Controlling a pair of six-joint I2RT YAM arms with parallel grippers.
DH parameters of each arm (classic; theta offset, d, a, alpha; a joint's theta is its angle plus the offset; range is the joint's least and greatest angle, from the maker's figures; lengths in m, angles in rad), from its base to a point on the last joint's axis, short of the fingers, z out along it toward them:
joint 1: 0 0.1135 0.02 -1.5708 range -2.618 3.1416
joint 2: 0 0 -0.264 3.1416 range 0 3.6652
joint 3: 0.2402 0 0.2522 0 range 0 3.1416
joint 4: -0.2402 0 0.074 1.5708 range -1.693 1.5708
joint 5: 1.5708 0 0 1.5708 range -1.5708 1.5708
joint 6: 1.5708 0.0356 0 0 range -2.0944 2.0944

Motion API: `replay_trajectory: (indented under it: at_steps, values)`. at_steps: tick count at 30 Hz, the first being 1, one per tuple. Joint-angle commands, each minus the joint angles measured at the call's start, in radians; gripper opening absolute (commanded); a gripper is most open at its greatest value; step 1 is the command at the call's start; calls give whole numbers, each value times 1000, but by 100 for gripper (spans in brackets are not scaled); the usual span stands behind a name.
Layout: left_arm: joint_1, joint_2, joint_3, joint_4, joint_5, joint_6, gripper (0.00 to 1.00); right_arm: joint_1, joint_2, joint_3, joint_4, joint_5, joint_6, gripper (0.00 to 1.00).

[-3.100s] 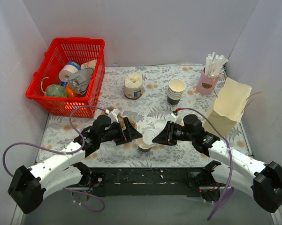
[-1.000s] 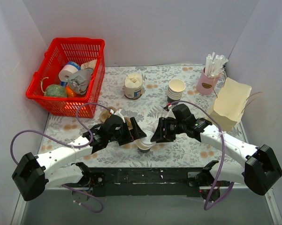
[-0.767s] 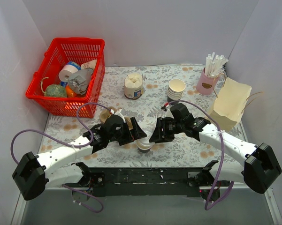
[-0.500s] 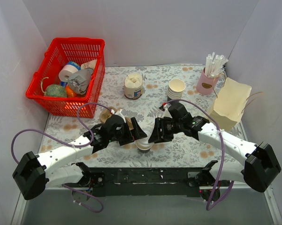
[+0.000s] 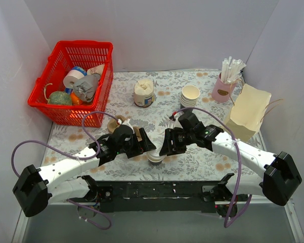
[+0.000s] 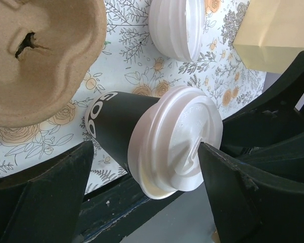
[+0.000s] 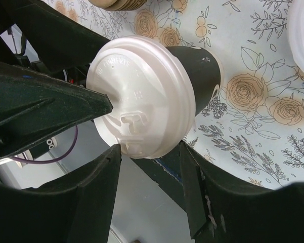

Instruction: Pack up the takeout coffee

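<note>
Packing is not yet done: the paper bag (image 5: 245, 114) is seen well apart at the right, and the pulp carrier (image 6: 45, 45) is left unfilled just beside the takeout coffee (image 6: 141, 136), already lidded, between both arms. The left gripper (image 6: 145, 149) is spread around it. The right gripper (image 7: 113, 127) is set against the lid, though a pinch cannot be told
</note>
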Motion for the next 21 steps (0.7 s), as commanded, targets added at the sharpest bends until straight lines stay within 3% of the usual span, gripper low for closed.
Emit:
replay_trajectory:
  at_steps: [1,6,21]
  values:
    - [-6,-31,25,-20,-27,-4,83,11,-14,39,2,15,-17,59]
    - [-6,-27,20,-18,-24,-4,77,11,-18,63,-25,67,-14,61]
    - [-6,-36,18,-20,-12,-3,75,11,26,97,8,101,-18,64]
